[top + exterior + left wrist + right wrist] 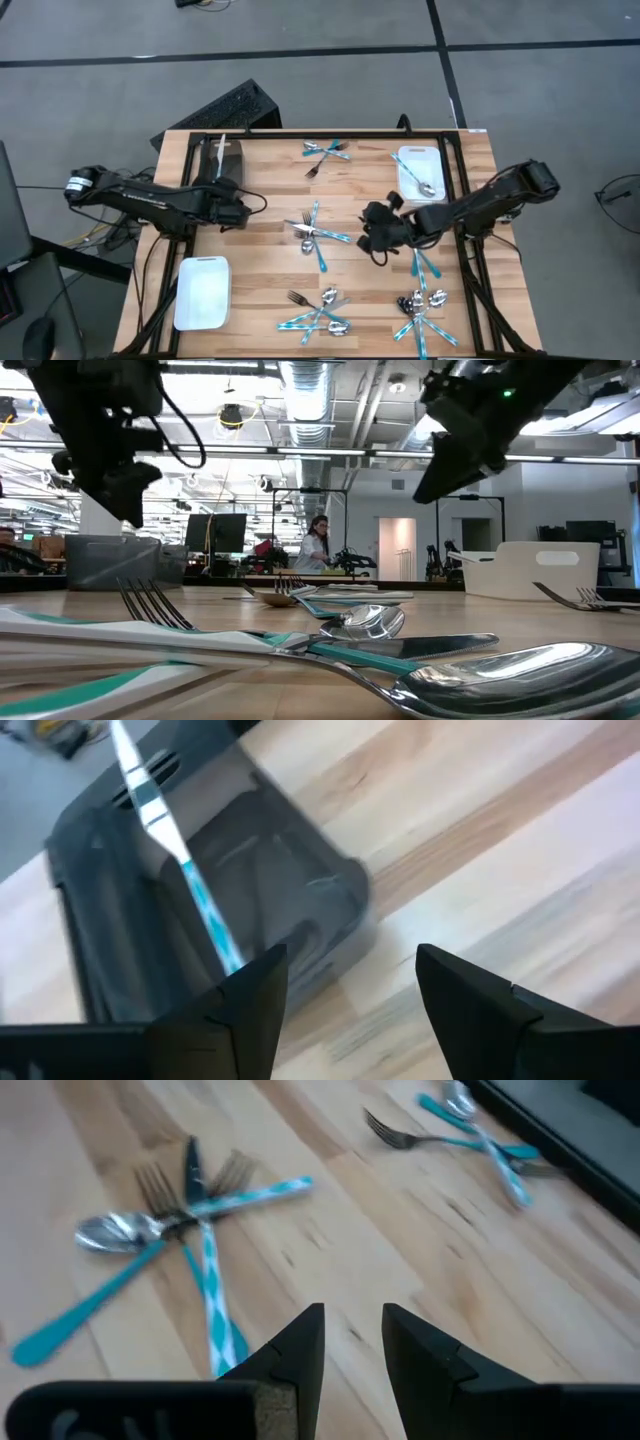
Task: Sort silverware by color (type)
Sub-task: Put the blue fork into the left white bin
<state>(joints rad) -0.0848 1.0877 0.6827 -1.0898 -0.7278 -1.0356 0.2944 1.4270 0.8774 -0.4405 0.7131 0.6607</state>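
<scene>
Both grippers carry nothing: the right gripper (352,1342), jaws narrowly parted, hovers over bare table beside the middle silverware pile (315,232); the left gripper (350,992) (jaws spread) hangs by the dark bin (222,157). Crossed handles (205,1230) there could snag, so one pinch might drag a silver piece along with a teal one.

A desk (270,190) is seen from above, with cutlery laid on it in several heaps. One heap (325,152) lies at the far middle, another (315,235) at the centre, and two more (320,312) (422,308) along the near edge. A bin (222,160) with one utensil (221,150) in it sits at the far left, a second bin (203,292) at the near left, and a third bin (420,172), holding a spoon (425,186), at the far right.
</scene>
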